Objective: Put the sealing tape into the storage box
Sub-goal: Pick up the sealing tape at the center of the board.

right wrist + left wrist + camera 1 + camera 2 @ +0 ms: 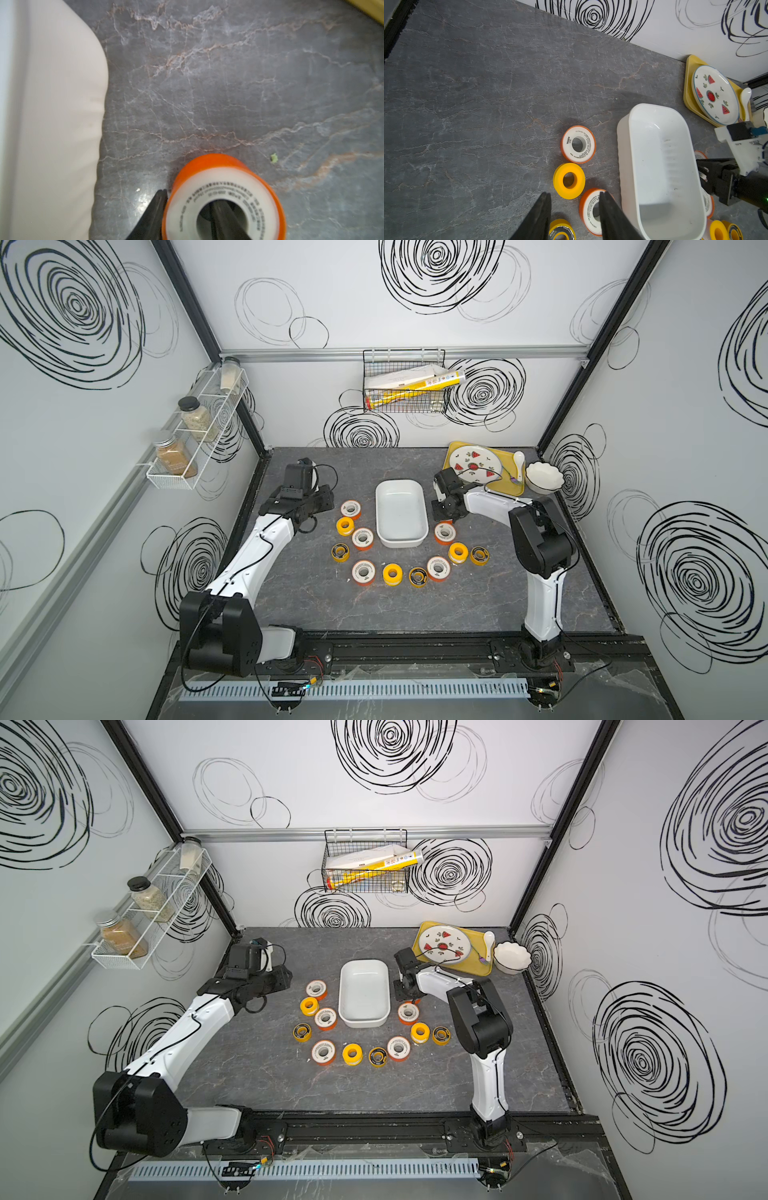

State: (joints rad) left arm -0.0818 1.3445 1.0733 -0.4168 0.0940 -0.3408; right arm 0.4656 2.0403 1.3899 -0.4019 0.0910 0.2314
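Observation:
The white storage box (401,510) (363,990) stands mid-table with nothing in it. Several spools of sealing tape lie in an arc around its near end, orange ones with white faces (363,572), all-yellow ones (392,573) and yellow ones with black faces (418,576). My right gripper (190,196) is low by the box's right side (52,104), astride an orange spool (224,197). One finger is in its hole, short of the wall, and the other touches its outer rim. My left gripper (575,193) hangs open over the spools left of the box (660,166), gripping nothing.
At the back right a yellow tray (509,487) carries a watermelon plate (476,464) and a spoon (518,460). A white scalloped bowl (543,477) stands beside it. A wire basket (403,381) hangs on the back wall and a spice rack (195,427) on the left wall.

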